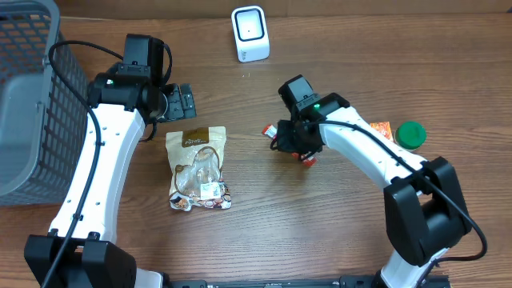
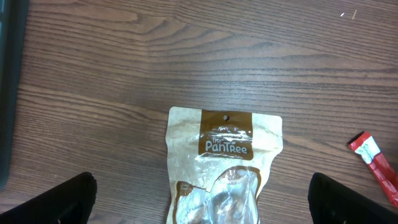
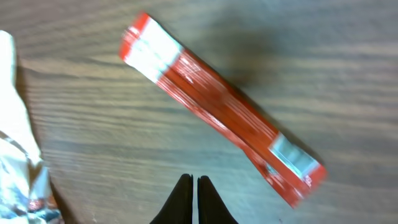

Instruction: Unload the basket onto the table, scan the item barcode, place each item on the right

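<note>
Basket: a grey mesh basket (image 1: 24, 96) stands at the far left edge of the wood-grain worktop (image 1: 240, 240).
Left end effector: the left end effector (image 1: 186, 102) has its fingers (image 2: 62, 199) spread wide apart with nothing between them. It hovers just behind the top edge of the pouch.
Pouch: a tan paper pouch (image 2: 224, 155) with a brown band and a clear window lies flat, left of centre, with its label facing up.
Scanner: a white box-shaped barcode scanner (image 1: 250, 34) stands upright at the back centre, well apart from both arms.
Sachet: a long red foil sachet (image 3: 224, 118) with pale ends lies flat and slanted on the worktop, right of the pouch and under the right arm's wrist.
Right end effector: the right end effector (image 3: 192, 186) has its fingertips pressed together and holds nothing. The tips sit just beside the sachet.
Far right: an orange packet (image 1: 382, 128) lies next to a green round lid (image 1: 411, 134).
</note>
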You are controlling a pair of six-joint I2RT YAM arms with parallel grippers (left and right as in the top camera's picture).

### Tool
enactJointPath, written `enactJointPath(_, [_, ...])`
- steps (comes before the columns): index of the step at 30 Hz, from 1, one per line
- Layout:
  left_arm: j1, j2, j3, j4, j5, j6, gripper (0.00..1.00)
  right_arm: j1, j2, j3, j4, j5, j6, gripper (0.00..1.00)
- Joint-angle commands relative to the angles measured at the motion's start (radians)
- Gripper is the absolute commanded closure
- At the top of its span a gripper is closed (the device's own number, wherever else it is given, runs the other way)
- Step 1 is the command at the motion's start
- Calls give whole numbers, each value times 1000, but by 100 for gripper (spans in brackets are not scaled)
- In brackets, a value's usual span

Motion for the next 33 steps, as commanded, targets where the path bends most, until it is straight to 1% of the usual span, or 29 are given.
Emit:
enactJointPath(1, [-7,6,18,1,5,-14,0,-2,-20,-33,-14,-5,37,95])
enactJointPath(4, [-7,6,18,1,5,-14,0,-2,-19,-84,8,-5,66,95])
enactJointPath(6, [-7,6,18,1,5,-14,0,-2,-19,-146,68,-5,65,95])
enactJointPath(9, [-7,6,18,1,5,-14,0,-9,-19,-182,98,10,65,94])
enactJointPath(13, [-7,6,18,1,5,-14,0,-32,-19,-196,101,159,65,95])
enactJointPath(14, [-7,6,18,1,5,-14,0,-43,-19,-196,116,215,65,94])
enactJointPath(16, [-7,6,18,1,5,-14,0,-55,-19,-196,154,259,57,95])
enactJointPath(22, [-7,6,18,1,5,-14,0,-70,-19,-196,343,268,-11,94])
enactJointPath(25, [-7,6,18,1,5,-14,0,-70,-19,-196,422,267,-18,93])
enactJointPath(27, [-7,6,18,1,5,-14,0,-70,-19,-196,466,265,-18,90])
enactJointPath(31, [-7,6,18,1,5,-14,0,-70,-19,-196,510,265,-18,88])
enactJointPath(33, [-7,6,18,1,5,-14,0,-70,-19,-195,493,265,-9,91])
